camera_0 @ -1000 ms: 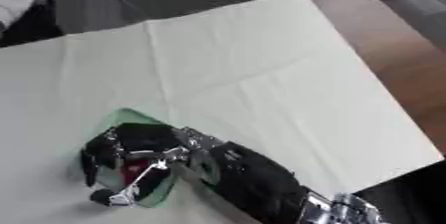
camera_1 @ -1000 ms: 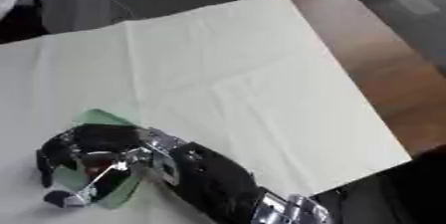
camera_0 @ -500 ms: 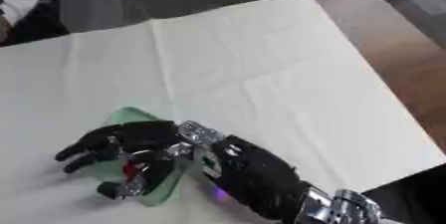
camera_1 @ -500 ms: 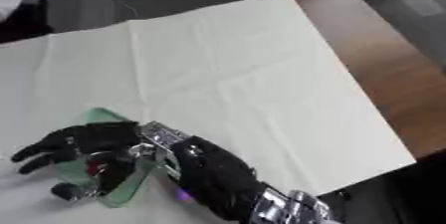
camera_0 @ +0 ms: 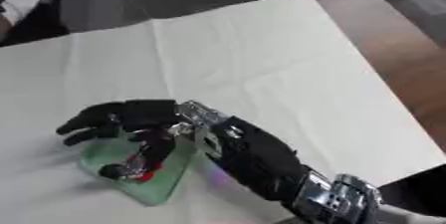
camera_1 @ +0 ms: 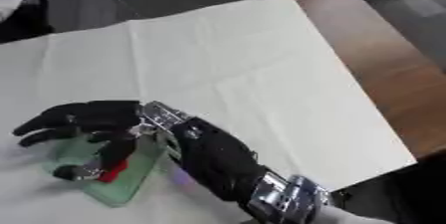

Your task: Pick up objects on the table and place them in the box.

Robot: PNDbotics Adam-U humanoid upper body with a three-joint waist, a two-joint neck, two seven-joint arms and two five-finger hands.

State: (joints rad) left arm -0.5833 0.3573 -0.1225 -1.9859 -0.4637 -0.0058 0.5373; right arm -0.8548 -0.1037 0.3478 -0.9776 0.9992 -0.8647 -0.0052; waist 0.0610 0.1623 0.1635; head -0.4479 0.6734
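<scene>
right hand [camera_0: 131, 118] with fingers spread apart over a pale green tray [camera_0: 144, 170] – red object in it – on a white-clothed tabletop [camera_0: 261, 54]

Both views are evenly and fairly brightly lit, seemingly from above, and the white cloth [camera_0: 253, 63] reads pale and slightly washed out, its fold creases showing as faint grey lines. Everything is soft; the right hand [camera_0: 144, 118] and its fingers [camera_0: 83, 126] are smeared with blur, and detail in its black surfaces is lost. A faint shadow lies beneath it. The bare table [camera_1: 383, 58] looks duller, the far background dim and unfocused.
</scene>
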